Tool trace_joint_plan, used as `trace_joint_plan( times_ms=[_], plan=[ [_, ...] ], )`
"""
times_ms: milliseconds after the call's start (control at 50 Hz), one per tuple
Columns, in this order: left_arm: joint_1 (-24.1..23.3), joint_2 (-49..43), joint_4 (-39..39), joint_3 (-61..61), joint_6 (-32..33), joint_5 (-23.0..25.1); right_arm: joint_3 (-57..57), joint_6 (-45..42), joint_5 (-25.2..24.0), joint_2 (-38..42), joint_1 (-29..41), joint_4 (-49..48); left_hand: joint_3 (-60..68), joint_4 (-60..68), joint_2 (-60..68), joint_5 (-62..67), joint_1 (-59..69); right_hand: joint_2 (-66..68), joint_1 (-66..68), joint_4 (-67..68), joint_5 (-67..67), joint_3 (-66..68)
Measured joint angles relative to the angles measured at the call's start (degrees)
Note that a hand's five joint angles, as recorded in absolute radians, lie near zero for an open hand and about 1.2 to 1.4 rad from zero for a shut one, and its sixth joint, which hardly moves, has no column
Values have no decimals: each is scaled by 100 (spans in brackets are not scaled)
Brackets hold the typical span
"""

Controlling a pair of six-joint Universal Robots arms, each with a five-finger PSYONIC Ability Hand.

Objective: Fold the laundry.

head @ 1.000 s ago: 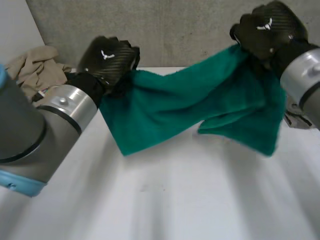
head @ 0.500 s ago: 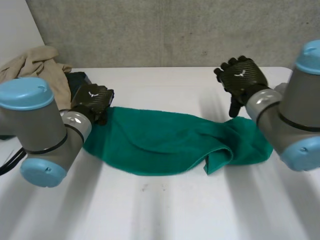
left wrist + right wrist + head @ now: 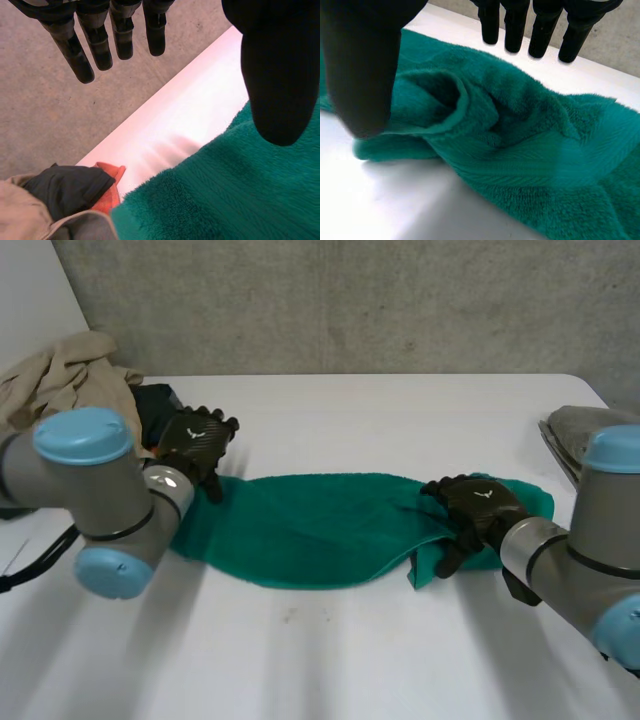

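Two open hands, nothing gripped. Nearest us, our right hand lies slack on the rumpled right end of the green towel, spread on the white table; we risk folding that bunching in. Farther, our left hand, fingers straight, is at the left corner, where the clothes pile could snag. No writing is legible, only a white emblem.

A lab-like robot test bench is suggested. A plain white table is backed at twelve o'clock by a bare concrete wall, and crumpled clothes are heaped at ten o'clock.
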Motion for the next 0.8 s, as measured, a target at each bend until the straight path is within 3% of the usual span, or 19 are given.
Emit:
trace_joint_plan(
  times_ms=[60,80,140,160,260,420,540,800],
  plan=[
    [63,453,-7,-481,-2,12,-185,-5,32,256,16,-47,0,0,0,1,0,862,857,853,785,855],
    [95,695,-13,-744,-4,27,-324,-16,48,411,35,-37,0,0,0,0,0,2262,2232,2215,2194,2222],
    [146,1185,-33,-1302,-11,97,-543,-36,58,573,74,7,0,0,0,0,0,4581,4415,4438,4347,4477],
    [155,1360,-40,-1512,-17,139,-607,-42,54,595,86,22,0,0,0,0,0,4868,4454,4808,4589,4768],
    [135,1955,-65,-2298,-60,378,-804,-73,-5,386,148,81,0,0,0,0,0,4974,4454,5069,4618,4982],
    [-70,2187,-46,-2776,-438,594,-1066,-155,-49,-846,342,204,0,0,0,-1,0,4974,4454,5080,4618,4991],
    [-161,1925,-11,-2580,-1146,594,-1427,-429,-128,-1546,634,675,0,0,0,0,0,4974,4454,5092,4618,4990],
    [-629,882,-35,-1707,-2144,565,-1878,-863,-97,-1925,1169,1158,0,0,0,0,0,4974,4454,5093,4618,5020]
  ],
)
